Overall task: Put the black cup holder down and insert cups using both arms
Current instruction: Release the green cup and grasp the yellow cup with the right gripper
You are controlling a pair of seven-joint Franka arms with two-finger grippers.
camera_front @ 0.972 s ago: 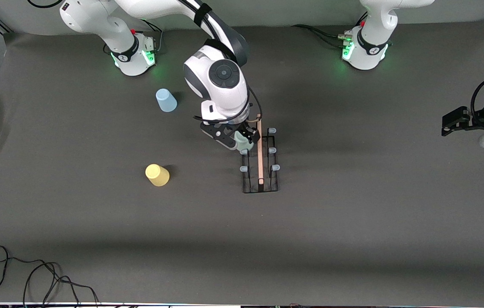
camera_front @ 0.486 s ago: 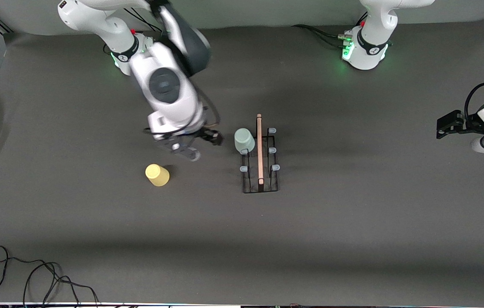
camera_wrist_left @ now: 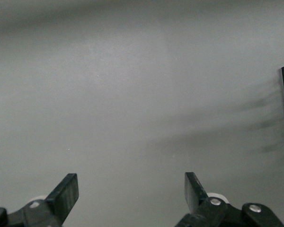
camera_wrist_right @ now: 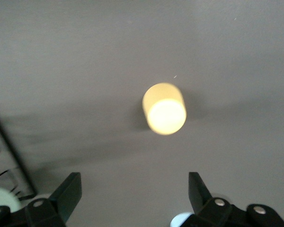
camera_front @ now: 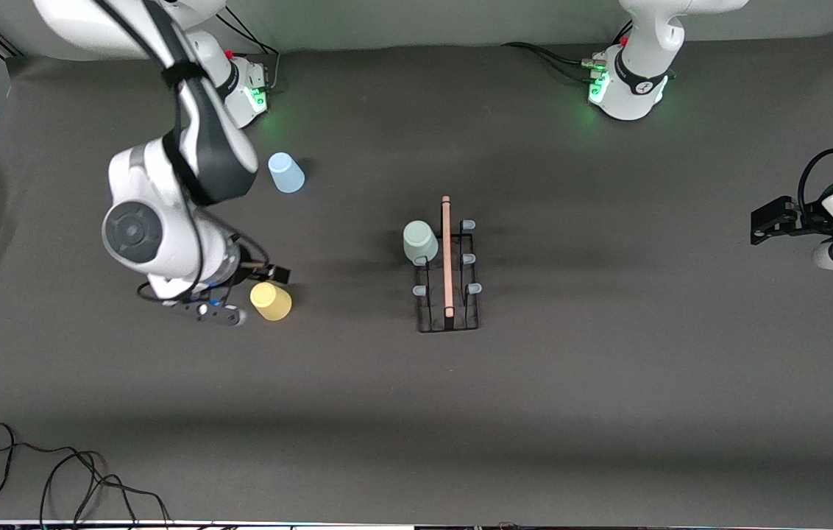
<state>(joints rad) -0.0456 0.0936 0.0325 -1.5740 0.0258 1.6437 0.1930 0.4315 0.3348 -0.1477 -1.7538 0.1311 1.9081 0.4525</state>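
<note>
- Green cup (camera_front: pixel 420 242): now released on black cup holder (camera_front: pixel 447 274), frame centre.
- Right gripper (camera_front: pixel 243 294): moved beside yellow cup (camera_front: pixel 271 301), mid-left; jaws apart, empty.
- Left gripper (camera_front: pixel 761 219): waits at right edge, jaws apart.
- Blue cup (camera_front: pixel 286 172): upper left, pending.

Black cup holder (camera_front: pixel 447 274): wire rack, light wooden rod handle along its top, pale-tipped pegs, upright mid-table. Pale green cup (camera_front: pixel 419 242): upside down on a peg on the rack's side toward my right arm. Yellow cup (camera_front: pixel 270 301): upside down on the table, well apart from the rack. Light blue cup (camera_front: pixel 285 172): upside down, farther from the front camera than the yellow cup.
</note>
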